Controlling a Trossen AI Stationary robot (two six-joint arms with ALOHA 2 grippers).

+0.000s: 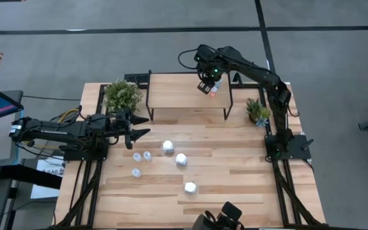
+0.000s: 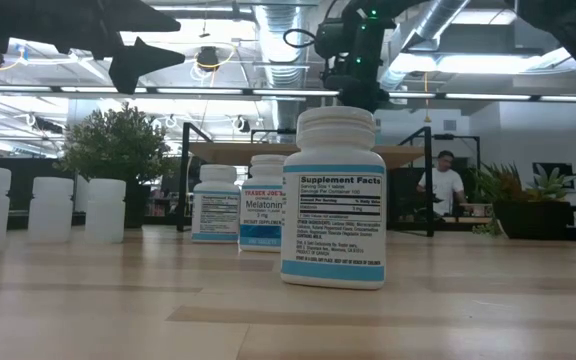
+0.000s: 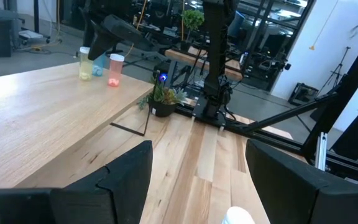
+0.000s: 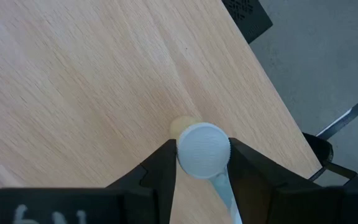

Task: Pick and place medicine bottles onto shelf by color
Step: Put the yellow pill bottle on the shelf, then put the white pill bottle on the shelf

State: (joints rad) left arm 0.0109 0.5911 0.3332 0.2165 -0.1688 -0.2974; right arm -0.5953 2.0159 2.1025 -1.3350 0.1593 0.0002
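Right pincer [image 4: 202,163] pinches a tiny white-capped bottle [image 4: 202,151] over the shelf [image 1: 184,92]; seemingly light, rigid, slick, best held beneath the cap. Left pincer [image 1: 136,126] hangs spread above the counter [image 1: 235,166].

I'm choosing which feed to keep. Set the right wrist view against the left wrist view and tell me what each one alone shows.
Only the right wrist view shows the right gripper with its fingers around a white-capped bottle.

Only the left wrist view shows the left gripper open, a small potted plant, and two tiny bottles standing beside each other.

Both show the shelf.
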